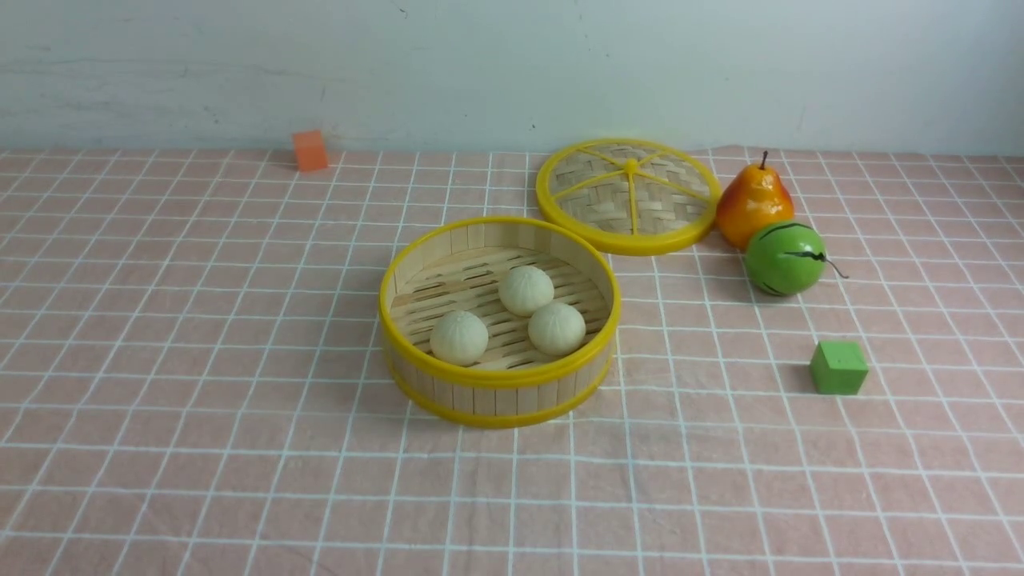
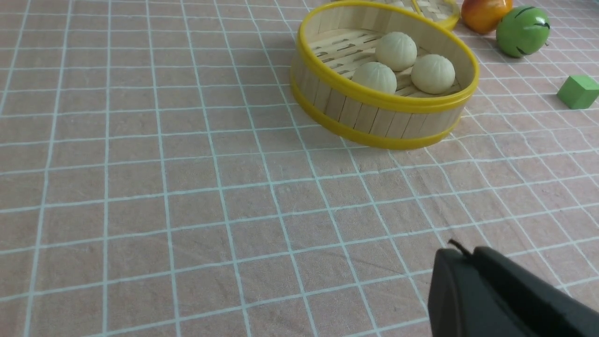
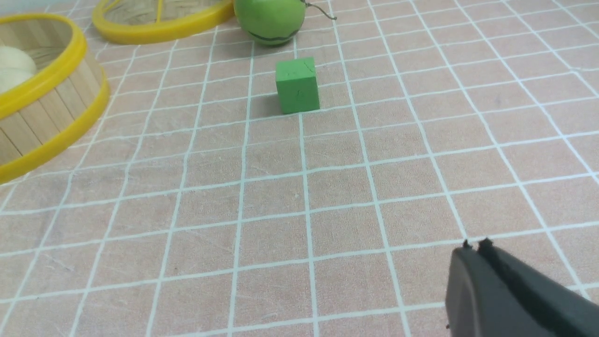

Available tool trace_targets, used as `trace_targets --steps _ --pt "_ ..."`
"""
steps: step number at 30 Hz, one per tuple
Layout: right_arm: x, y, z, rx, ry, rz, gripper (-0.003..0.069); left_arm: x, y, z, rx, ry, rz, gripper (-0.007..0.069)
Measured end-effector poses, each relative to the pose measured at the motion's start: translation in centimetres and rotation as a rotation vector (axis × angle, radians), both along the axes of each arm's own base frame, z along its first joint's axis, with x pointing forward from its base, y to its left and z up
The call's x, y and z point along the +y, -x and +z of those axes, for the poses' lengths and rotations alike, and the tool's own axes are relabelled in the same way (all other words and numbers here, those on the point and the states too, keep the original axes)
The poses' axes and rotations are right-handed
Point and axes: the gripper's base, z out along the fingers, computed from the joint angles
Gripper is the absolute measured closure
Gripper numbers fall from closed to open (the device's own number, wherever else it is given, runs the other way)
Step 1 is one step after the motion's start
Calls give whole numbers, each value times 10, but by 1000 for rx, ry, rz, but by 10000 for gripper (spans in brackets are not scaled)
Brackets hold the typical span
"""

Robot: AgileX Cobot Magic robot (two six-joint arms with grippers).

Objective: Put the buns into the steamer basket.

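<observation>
The steamer basket (image 1: 496,376) stands mid-table on the pink checked cloth. Three cream-white buns lie on its slatted floor: one at the back (image 1: 526,290), one at the front left (image 1: 458,337), one at the front right (image 1: 557,328). The basket (image 2: 383,119) and its buns (image 2: 396,50) also show in the left wrist view; its edge (image 3: 47,117) shows in the right wrist view. My left gripper (image 2: 468,255) is shut and empty, over bare cloth well short of the basket. My right gripper (image 3: 475,248) is shut and empty, over bare cloth. Neither gripper shows in the front view.
The flat woven lid (image 1: 629,194) lies behind the basket to the right. An orange pear (image 1: 754,204) and a green striped fruit (image 1: 785,258) sit right of the lid. A green cube (image 1: 838,367) lies right of the basket. An orange cube (image 1: 310,150) sits by the far wall.
</observation>
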Motion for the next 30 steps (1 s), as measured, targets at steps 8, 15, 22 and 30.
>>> trace_targets --steps 8,15,22,30 --pt "0 0 0 1 0 0 669 0 0 0 0 0 0 601" --pt "0 0 0 1 0 0 665 2 -1 0 -18 -28 12 593" --pt "0 0 0 1 0 0 659 1 -7 -3 -94 -69 22 610" --pt "0 0 0 2 0 0 651 3 -10 6 -209 -52 63 638"
